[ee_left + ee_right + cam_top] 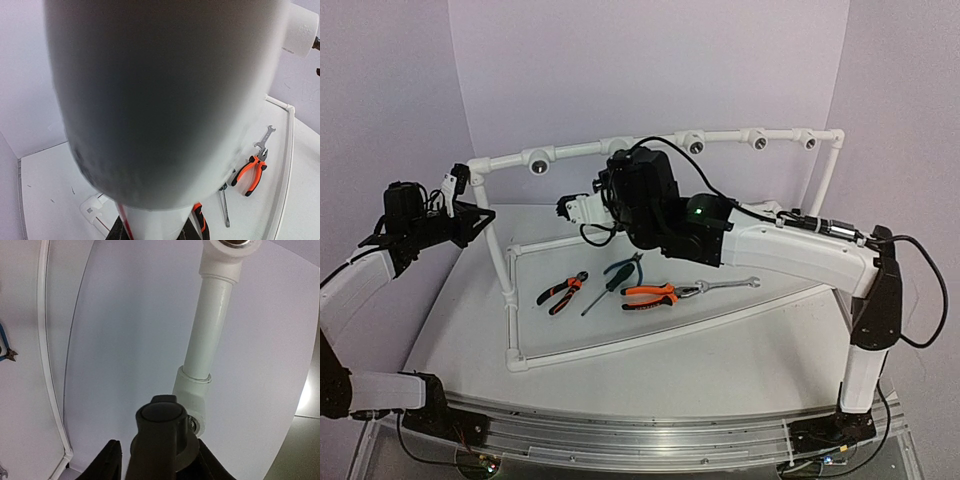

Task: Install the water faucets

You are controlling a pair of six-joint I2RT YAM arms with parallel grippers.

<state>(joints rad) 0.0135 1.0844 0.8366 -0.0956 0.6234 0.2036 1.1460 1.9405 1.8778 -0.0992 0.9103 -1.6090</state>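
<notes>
Lilac walls enclose a white worktop [740, 350]. On the left arm [360, 275] the jaws clench the pipe frame [610, 147], likely to steady it. On the right arm [800, 250] the jaws flank a black tap [159, 440] set at a fitting [192, 395], seemingly for threading. Whether they pinch it is unclear.

Left arm [360, 280] at the frame's left edge, forearm raised and angled inward, left gripper [480, 215] pointing right, clamped on a white pipe [498, 265], right arm [800, 250] stretched from lower right toward centre, right gripper [159, 445] fingers flanking a black tap [160, 415], contact unclear.
</notes>
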